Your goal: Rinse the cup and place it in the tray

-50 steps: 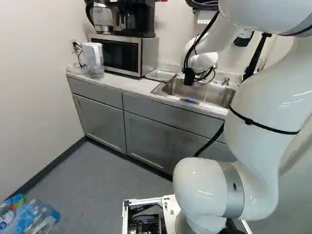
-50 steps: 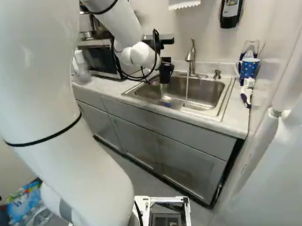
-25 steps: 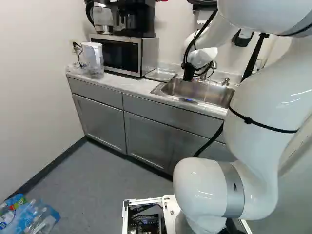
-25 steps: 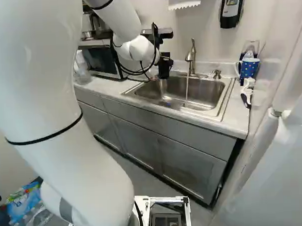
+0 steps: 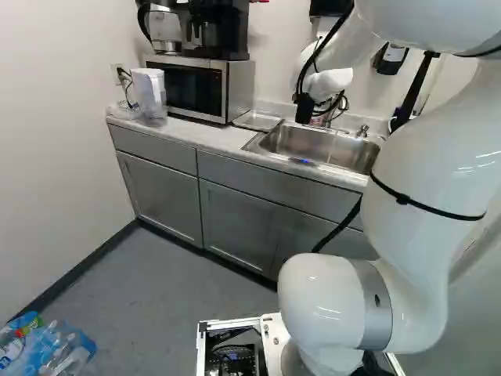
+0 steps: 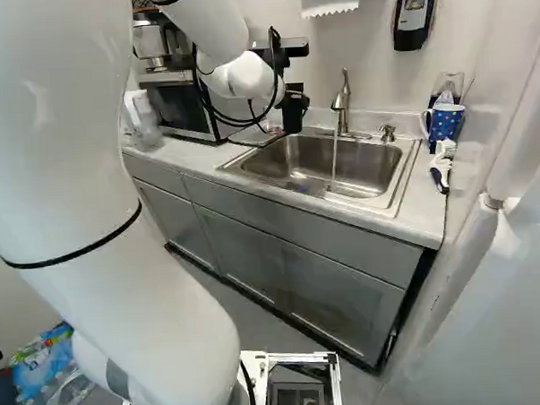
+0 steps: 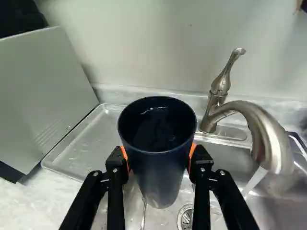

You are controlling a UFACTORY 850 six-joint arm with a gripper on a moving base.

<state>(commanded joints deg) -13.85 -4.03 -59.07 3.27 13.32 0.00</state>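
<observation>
In the right base view my gripper (image 6: pixel 294 101) hangs over the sink's left end, near the tray (image 6: pixel 255 137). The wrist view shows the gripper (image 7: pixel 159 157) shut on a dark blue cup (image 7: pixel 160 179), one orange pad on each side. The cup's open mouth faces the camera, and a thin trickle of water falls beneath it. Beyond and beside the cup, the shallow metal tray (image 7: pixel 79 143) lies on the counter against the sink (image 5: pixel 329 146). Water runs from the faucet (image 7: pixel 268 139), to one side of the cup.
A microwave (image 5: pixel 205 88) with a coffee maker on top stands beside the tray, with a white pitcher (image 5: pixel 149 92) past it. A spotted blue mug (image 6: pixel 446 121) and brushes (image 6: pixel 441 165) sit at the sink's far right. A soap dispenser (image 6: pixel 414 15) hangs on the wall.
My gripper has risen from the sink and shifted slightly left in the right base view, with the cup still in its grip. The base has not moved.
</observation>
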